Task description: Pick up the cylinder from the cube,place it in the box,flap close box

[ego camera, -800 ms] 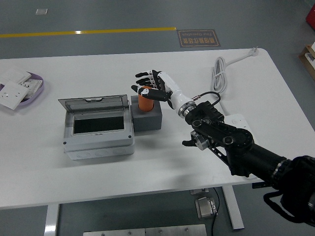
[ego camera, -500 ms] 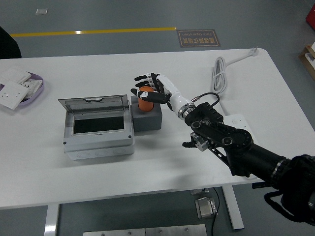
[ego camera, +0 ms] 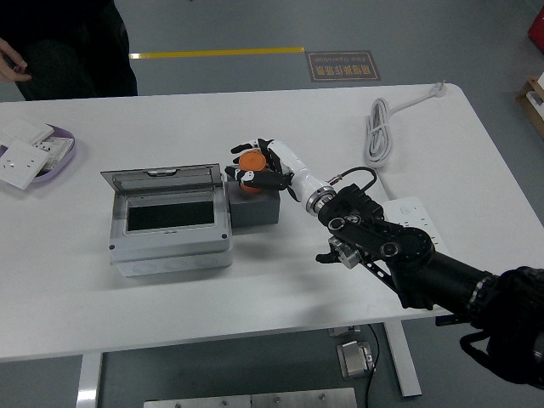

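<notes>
A white table [ego camera: 255, 297] fills most of the head view, its near edge running along the bottom. A person in dark clothing [ego camera: 76, 42] stands at the far left side; one hand [ego camera: 13, 59] hangs clear of the table and holds nothing. The right arm [ego camera: 408, 259], black and jointed, enters from the lower right corner and reaches toward the table's centre. A grey box [ego camera: 170, 223] sits left of centre with its transparent flap [ego camera: 161, 180] raised at the back, leaving the opening exposed. Touching the box's right side is a dark grey cube [ego camera: 253, 206]. A coiled white cable [ego camera: 380, 127] lies on the far right of the table, and a purple tray [ego camera: 38, 153] holding white parts rests at the left edge. The right hand [ego camera: 259, 166] is above the cube with its fingers [ego camera: 255, 179] wrapped around the orange cylinder [ego camera: 251, 161]. The cylinder is upright in this grasp, over the cube's top; whether it touches the cube cannot be told.
</notes>
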Controlling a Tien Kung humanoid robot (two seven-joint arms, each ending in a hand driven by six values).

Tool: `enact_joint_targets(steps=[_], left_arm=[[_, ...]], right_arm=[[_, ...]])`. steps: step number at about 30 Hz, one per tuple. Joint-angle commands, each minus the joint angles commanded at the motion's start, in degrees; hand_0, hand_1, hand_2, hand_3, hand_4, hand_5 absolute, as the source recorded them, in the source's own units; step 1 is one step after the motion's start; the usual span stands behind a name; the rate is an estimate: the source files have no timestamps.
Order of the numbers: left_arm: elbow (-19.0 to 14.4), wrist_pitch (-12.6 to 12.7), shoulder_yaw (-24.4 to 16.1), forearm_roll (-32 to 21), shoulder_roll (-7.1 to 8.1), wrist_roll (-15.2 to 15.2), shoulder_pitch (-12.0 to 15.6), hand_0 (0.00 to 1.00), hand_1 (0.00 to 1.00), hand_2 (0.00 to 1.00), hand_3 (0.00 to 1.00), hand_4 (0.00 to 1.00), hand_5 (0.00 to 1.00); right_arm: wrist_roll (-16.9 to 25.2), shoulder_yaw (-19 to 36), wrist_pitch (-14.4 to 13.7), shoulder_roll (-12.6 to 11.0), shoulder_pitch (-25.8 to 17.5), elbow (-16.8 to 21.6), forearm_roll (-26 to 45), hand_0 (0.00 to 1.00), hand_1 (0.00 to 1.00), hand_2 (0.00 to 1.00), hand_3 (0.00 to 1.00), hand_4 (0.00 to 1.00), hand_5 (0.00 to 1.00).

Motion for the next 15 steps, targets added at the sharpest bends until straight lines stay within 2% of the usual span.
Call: enact_joint_targets(steps=[15], left_arm=[[-0.06, 0.00, -0.06, 0.03, 0.02, -0.08, -0.23, 0.629, 0.647, 0.625, 0.668, 0.722, 0.253]], right_arm=[[-0.12, -0.58, -0.46, 0.00, 0.13, -0.24, 0.39, 0.772, 0.680, 0.587, 0.642, 0.808, 0.211]])
